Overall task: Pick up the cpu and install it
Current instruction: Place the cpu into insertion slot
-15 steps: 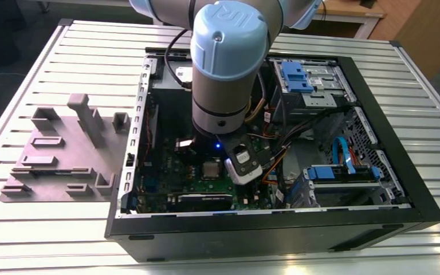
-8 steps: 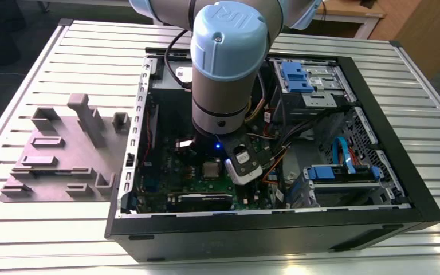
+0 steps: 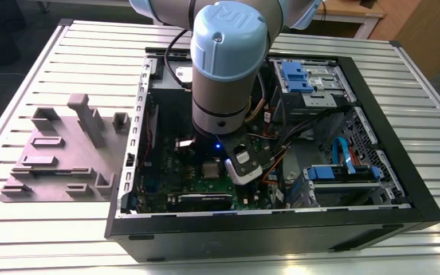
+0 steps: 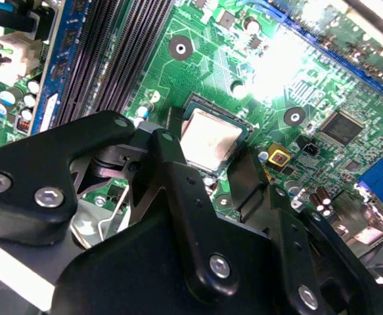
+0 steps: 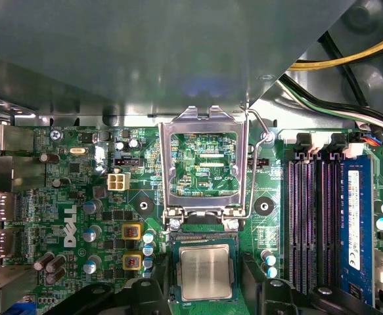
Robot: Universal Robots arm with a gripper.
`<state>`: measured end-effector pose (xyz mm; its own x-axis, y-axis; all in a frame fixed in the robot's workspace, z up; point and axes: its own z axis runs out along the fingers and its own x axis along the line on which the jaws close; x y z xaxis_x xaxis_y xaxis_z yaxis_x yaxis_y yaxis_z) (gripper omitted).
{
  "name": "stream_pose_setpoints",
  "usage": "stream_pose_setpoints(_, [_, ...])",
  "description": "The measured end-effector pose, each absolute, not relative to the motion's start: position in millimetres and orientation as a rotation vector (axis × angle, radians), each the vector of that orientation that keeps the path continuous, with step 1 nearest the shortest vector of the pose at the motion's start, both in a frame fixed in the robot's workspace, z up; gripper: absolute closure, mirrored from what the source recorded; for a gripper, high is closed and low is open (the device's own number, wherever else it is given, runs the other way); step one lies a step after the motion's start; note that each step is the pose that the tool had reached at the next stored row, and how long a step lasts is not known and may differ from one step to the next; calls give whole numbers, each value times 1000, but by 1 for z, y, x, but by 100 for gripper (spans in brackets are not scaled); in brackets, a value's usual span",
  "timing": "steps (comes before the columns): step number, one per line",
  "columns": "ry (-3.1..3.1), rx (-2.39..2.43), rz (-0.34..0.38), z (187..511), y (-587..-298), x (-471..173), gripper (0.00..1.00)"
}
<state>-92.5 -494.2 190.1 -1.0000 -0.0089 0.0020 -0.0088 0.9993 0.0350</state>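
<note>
The cpu [image 5: 205,272] lies flat in its socket [image 5: 174,275], beside the swung-open socket frame [image 5: 204,164], directly between the end effector's [image 4: 204,151] parted jaws, which flank but do not clamp it.

The claw [image 4: 204,154] straddles the cpu [image 4: 211,134].

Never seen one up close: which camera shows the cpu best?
The first wrist view: the cpu faces it squarely. The second wrist view shows the cpu slanted; the exterior view, too small to tell.
</note>
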Motion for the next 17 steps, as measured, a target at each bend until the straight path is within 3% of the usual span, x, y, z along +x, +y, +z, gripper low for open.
stream_pose_setpoints(17, [-3139, 22, -53, 196, -494, -93, 45])
